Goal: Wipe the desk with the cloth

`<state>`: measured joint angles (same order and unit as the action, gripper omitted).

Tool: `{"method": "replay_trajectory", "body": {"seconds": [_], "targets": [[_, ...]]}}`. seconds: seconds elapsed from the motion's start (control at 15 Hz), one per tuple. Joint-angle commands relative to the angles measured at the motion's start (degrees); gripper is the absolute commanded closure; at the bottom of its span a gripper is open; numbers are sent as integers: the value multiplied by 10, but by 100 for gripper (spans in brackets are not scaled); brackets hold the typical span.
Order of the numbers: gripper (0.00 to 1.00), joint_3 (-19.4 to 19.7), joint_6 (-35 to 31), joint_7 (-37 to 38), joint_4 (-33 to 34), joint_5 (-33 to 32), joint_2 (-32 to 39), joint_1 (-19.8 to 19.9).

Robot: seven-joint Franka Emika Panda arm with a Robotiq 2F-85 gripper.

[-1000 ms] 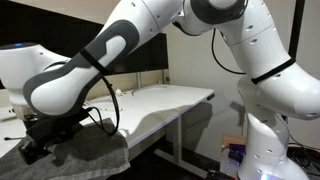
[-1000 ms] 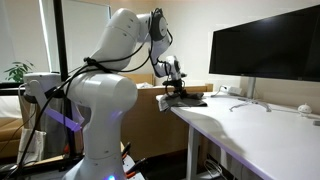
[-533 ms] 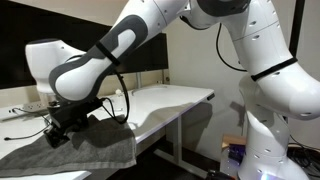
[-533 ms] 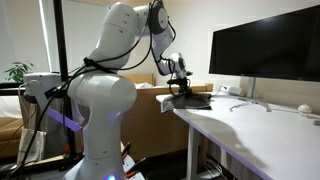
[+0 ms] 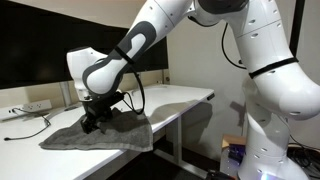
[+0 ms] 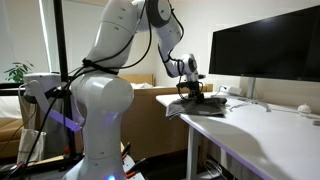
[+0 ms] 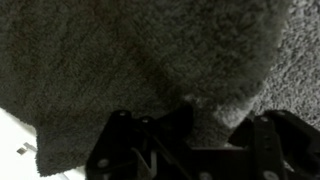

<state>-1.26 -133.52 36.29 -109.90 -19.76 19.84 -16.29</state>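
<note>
A grey terry cloth (image 5: pixel 100 136) lies spread on the white desk (image 5: pixel 185 96), with one edge hanging over the desk's front edge. It also shows in the other exterior view (image 6: pixel 205 104) near the desk's end. My gripper (image 5: pixel 96 117) presses down on the cloth and is shut on a raised fold of it. In the wrist view the cloth (image 7: pixel 120 60) fills the frame and a pinched ridge of it runs down between the dark fingers (image 7: pixel 270 150) of the gripper (image 7: pixel 212 130).
A large black monitor (image 6: pixel 268 50) stands on the desk behind the cloth. A power strip (image 5: pixel 32 107) with cables lies at the back near the wall. A small white object (image 6: pixel 306 109) sits at the far end. The robot base (image 6: pixel 89 166) stands beside the desk.
My gripper has dragged the cloth along the desk, away from the near end and toward the monitor. The cloth has spread flatter.
</note>
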Motion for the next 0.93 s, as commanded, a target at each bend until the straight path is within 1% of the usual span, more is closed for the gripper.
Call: {"method": "replay_trajectory", "body": {"seconds": [0.0, 0.2, 0.47, 0.87], "targets": [[92, 1, -12, -43, -40, 20, -28, 27], [92, 5, -11, -71, -50, 28, -39, 46], [93, 14, -9, -134, -66, 56, -54, 79], [93, 32, -6, -226, -93, 78, -75, 129]]}}
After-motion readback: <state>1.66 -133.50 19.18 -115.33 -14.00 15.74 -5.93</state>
